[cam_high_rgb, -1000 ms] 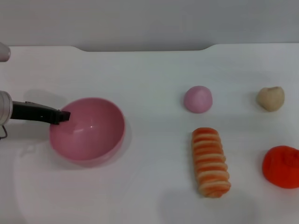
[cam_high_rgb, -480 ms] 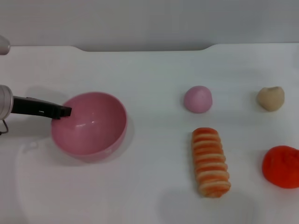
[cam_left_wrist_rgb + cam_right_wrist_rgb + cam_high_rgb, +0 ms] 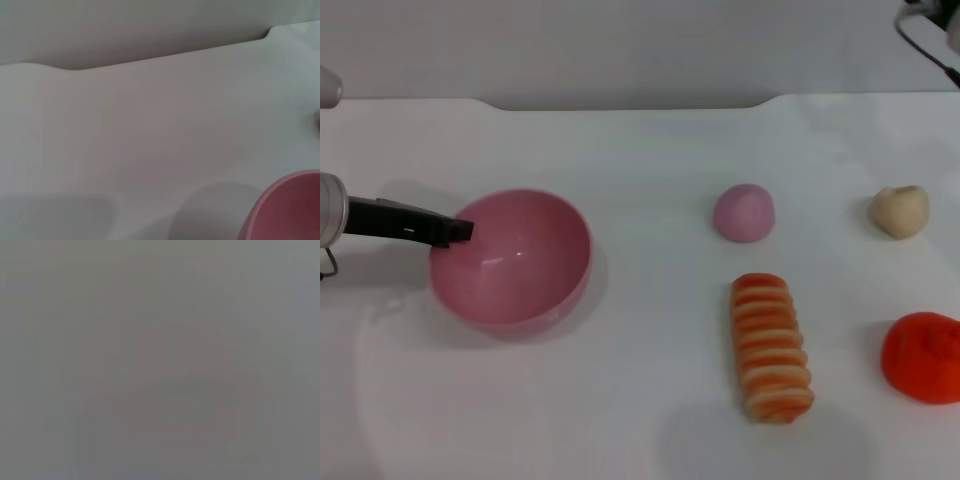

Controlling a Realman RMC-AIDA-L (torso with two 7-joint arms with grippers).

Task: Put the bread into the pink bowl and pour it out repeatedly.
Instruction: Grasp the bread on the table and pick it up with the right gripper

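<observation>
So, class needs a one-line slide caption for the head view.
Left gripper grips the pink bowl rim; striped bread lies apart on the white table.

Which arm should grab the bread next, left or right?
Probably the right. The bread lies on the robot's right side, while the left gripper is at the pink bowl rim; the right arm shows top right.

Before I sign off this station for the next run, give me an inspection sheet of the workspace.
Surface: white table, no spills seen.
Job's things: bread lies outside the pink bowl; bowl holds nothing.
Clutter: pink ball, tan lump, red-orange lump.
Grippers: left gripper at the bowl's rim; right gripper partly seen at top right.
Cables: dark cable at upper right corner.
Surroundings: grey wall.
</observation>
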